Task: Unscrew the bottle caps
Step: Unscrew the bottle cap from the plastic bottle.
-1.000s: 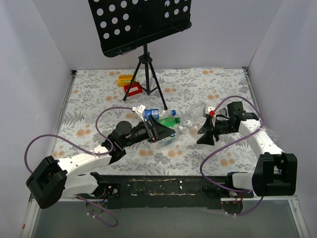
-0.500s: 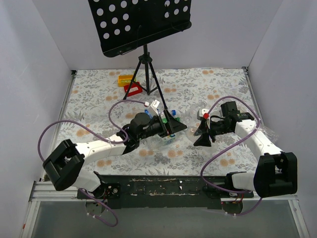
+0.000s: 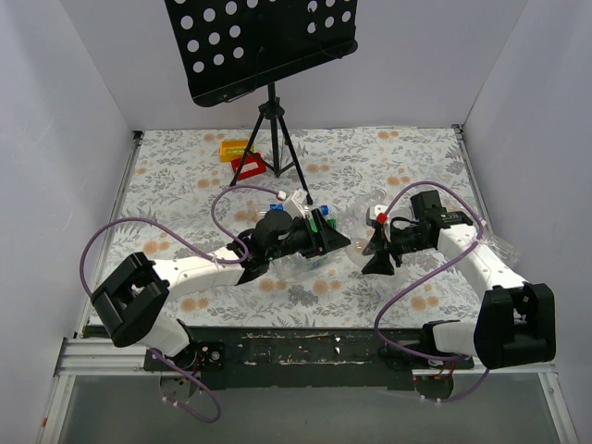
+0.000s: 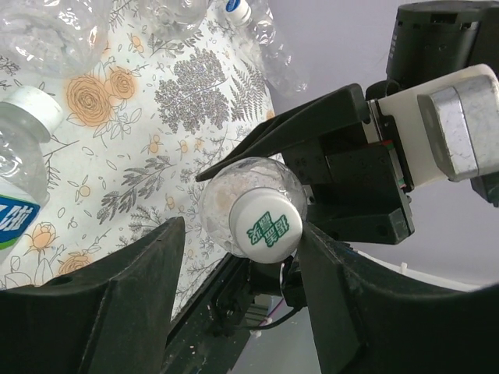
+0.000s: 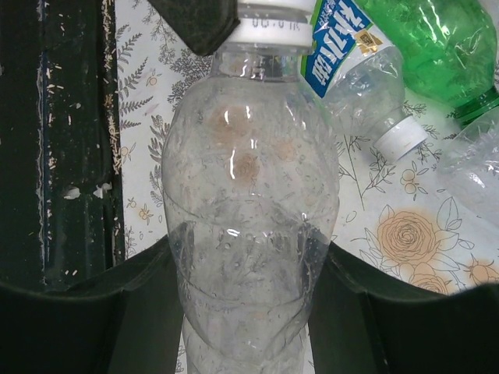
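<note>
My right gripper (image 5: 249,257) is shut on the body of a clear bottle (image 5: 249,156), one finger pressing each side, and holds it lying above the table (image 3: 185,203). Its white cap (image 4: 269,226) with green print points at my left gripper (image 4: 243,238). That gripper is open around the cap: the right finger (image 4: 351,304) touches the cap's edge, while the left finger (image 4: 117,312) stands a gap away. In the top view the two grippers meet at mid-table, left (image 3: 335,239) facing right (image 3: 377,245). More capped bottles (image 3: 310,222) lie just behind.
A blue-white labelled bottle (image 5: 351,62) with a white cap (image 5: 398,136) and a green bottle (image 5: 421,39) lie beside the held one. A black tripod stand (image 3: 273,129) rises at the back, with red and yellow blocks (image 3: 242,157) near it. White walls enclose the table.
My left arm has reached to the right to the held bottle's cap, and its jaws have narrowed around it. The right gripper shifted slightly left with the bottle, still gripping it.
</note>
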{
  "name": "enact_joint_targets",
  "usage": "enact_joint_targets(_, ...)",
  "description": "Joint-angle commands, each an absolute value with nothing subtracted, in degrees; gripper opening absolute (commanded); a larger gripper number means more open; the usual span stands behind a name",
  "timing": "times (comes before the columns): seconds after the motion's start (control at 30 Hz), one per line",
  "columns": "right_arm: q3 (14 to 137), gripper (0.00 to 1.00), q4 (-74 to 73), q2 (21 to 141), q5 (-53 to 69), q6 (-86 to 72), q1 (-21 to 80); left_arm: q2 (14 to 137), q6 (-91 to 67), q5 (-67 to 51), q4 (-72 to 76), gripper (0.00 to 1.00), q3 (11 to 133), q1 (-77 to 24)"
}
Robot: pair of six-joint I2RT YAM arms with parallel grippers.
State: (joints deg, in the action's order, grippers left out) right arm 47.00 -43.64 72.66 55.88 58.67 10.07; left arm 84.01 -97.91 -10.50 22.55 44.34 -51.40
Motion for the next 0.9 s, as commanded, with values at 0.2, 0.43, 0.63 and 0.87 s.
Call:
enact_joint_targets(0.2, 46.8, 0.12, -42.7, 71.3, 56.3, 58.4, 10.5, 82.4, -94.7, -8.6, 18.5, 0.52, 48.6, -51.6)
enact_joint_targets(0.43, 46.8, 0.12, -42.7, 71.5, 56.2, 58.5, 10.6, 81.9, -94.4, -9.1, 18.3, 0.39, 49.1, -51.6)
enact_joint_targets(0.63, 46.6, 0.12, -42.5, 71.5, 55.7, 58.4, 10.7, 81.9, -94.4, -10.1, 18.2, 0.32, 49.6, -51.6)
enact_joint_targets(0.87, 45.0, 0.11, -37.0, 69.2, 53.0, 54.2, 11.2, 80.9, -103.9, -7.3, 12.2, 0.0, 50.1, -51.6)
